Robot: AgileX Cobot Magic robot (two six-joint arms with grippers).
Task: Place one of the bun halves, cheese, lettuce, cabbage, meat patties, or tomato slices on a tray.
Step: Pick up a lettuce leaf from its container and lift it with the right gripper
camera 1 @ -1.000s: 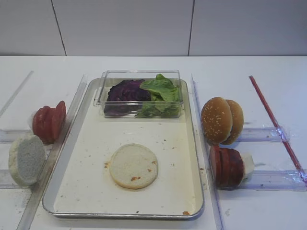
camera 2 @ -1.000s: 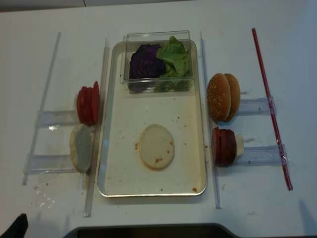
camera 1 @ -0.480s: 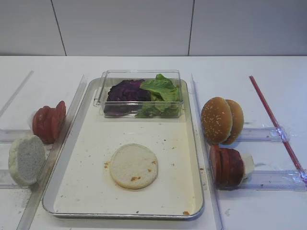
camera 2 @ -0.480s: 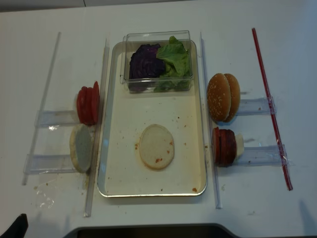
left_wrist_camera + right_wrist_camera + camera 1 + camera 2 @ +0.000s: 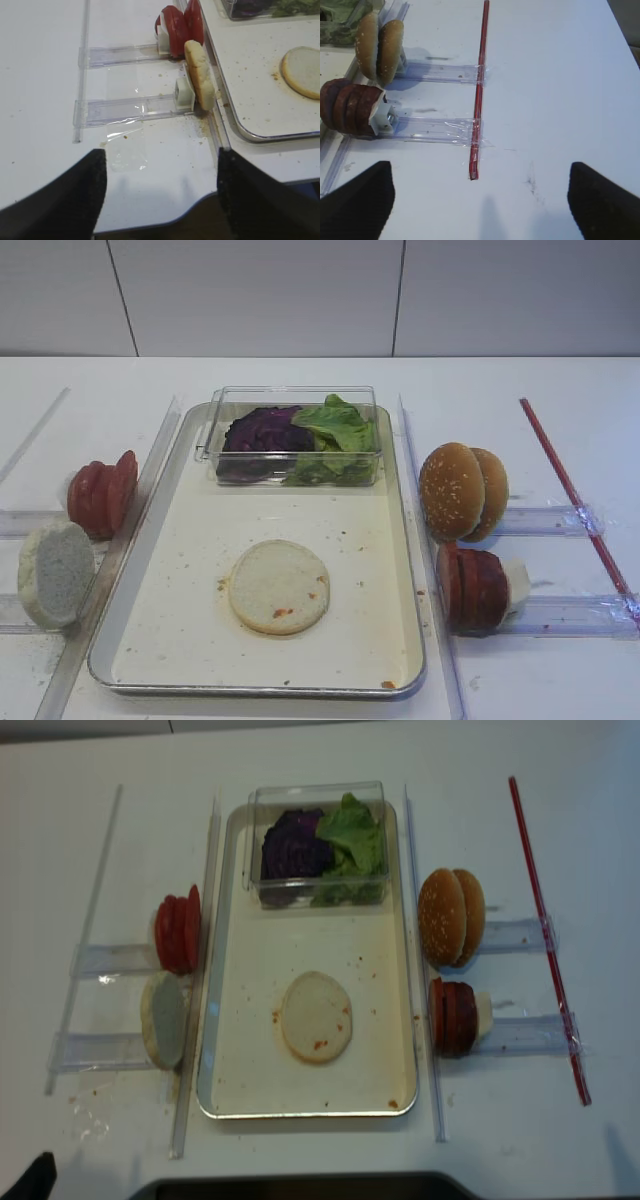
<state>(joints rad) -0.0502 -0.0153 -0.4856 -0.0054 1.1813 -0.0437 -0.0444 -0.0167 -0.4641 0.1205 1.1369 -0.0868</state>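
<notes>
Both pincers hover low over the near worktop edge, spread wide and holding nothing: the left pincer (image 5: 160,195) before the left racks, the right pincer (image 5: 480,200) before the right ones; nothing has shifted since the earlier frames; one pale bun half (image 5: 279,586) lies flat on the tray (image 5: 150,660); farther back, a clear box (image 5: 290,472) holds cabbage (image 5: 262,430) and lettuce (image 5: 340,428).
</notes>
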